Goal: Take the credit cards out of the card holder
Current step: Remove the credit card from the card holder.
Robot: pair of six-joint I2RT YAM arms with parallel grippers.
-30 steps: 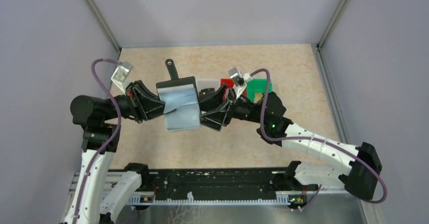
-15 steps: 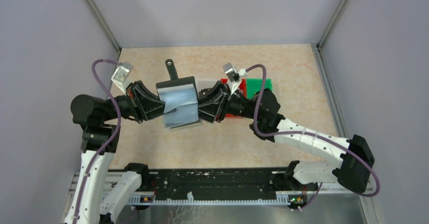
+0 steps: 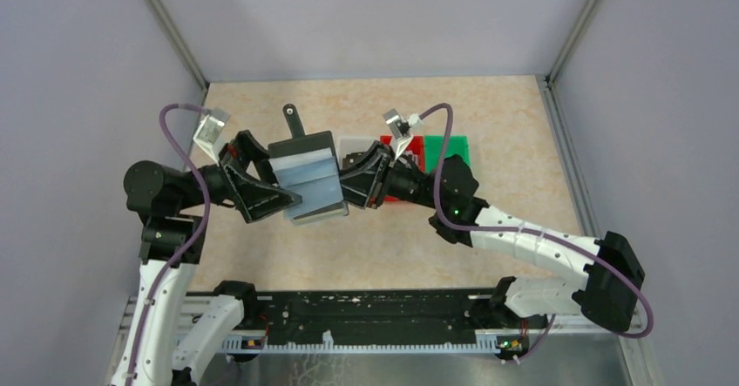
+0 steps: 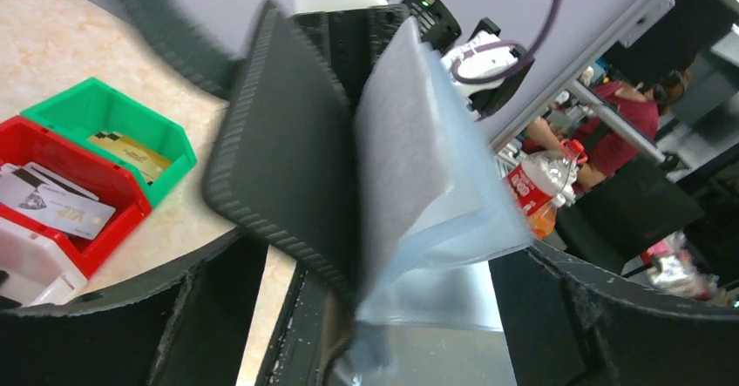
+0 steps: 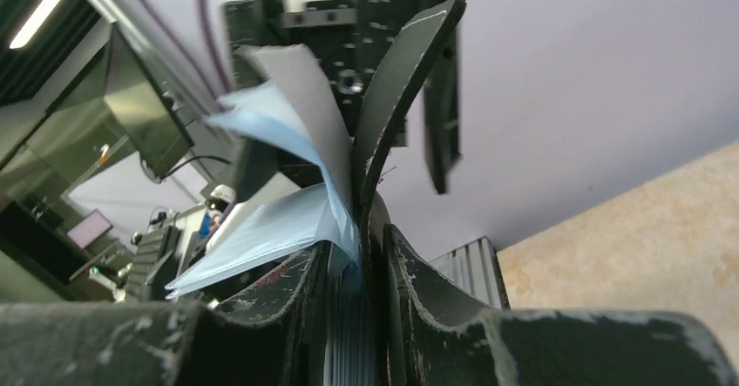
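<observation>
The card holder point(image 3: 305, 179), black with grey-blue inner slots, hangs open above the table between my two grippers. Its strap point(image 3: 294, 118) points away from me. My right gripper point(image 3: 350, 187) is shut on the holder's right edge; in the right wrist view the gripper point(image 5: 370, 286) pinches the black cover point(image 5: 396, 98) and the blue slots point(image 5: 270, 229) together. My left gripper point(image 3: 274, 175) stands open around the holder's left edge, apart from it. In the left wrist view that gripper point(image 4: 366, 342) is open and the cover point(image 4: 288, 168) fans off the slots point(image 4: 427, 168). Credit cards lie in the bins: a gold one point(image 4: 131, 151) and a grey-white one point(image 4: 52, 207).
Three small bins sit on the table behind the right gripper: white point(image 3: 353, 146), red point(image 3: 405, 151) and green point(image 3: 449, 149). In the left wrist view the green bin point(image 4: 96, 107) and red bin point(image 4: 35, 138) lie to the left. Grey walls close in the table on three sides.
My left gripper has opened and let go of the card holder's left edge. My right gripper has moved in and shut on the right edge. The holder now hangs from the right gripper alone.
</observation>
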